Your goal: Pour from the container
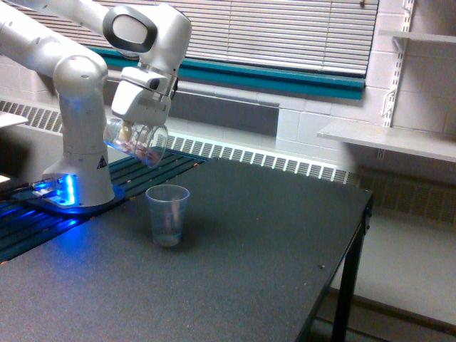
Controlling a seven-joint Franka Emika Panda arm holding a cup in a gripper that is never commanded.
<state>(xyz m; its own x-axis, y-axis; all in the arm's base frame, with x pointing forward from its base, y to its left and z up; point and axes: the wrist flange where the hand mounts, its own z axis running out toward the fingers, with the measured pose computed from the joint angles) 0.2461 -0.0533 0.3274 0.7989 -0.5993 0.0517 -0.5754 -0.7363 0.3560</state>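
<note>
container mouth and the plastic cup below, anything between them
Nothing: in the exterior view only open air separates the tilted container from the plastic cup; no pieces show falling.

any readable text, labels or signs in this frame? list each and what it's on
No readable words or numbers anywhere.
Small black-and-yellow triangular warning sticker on the robot arm's base column: a symbol only, too small to make out.
The container in the end effector, the plastic cup and the table: no labels visible.

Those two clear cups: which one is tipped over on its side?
The container held up in the gripper, with small pieces inside. The other cup stands upright on the table.
</note>
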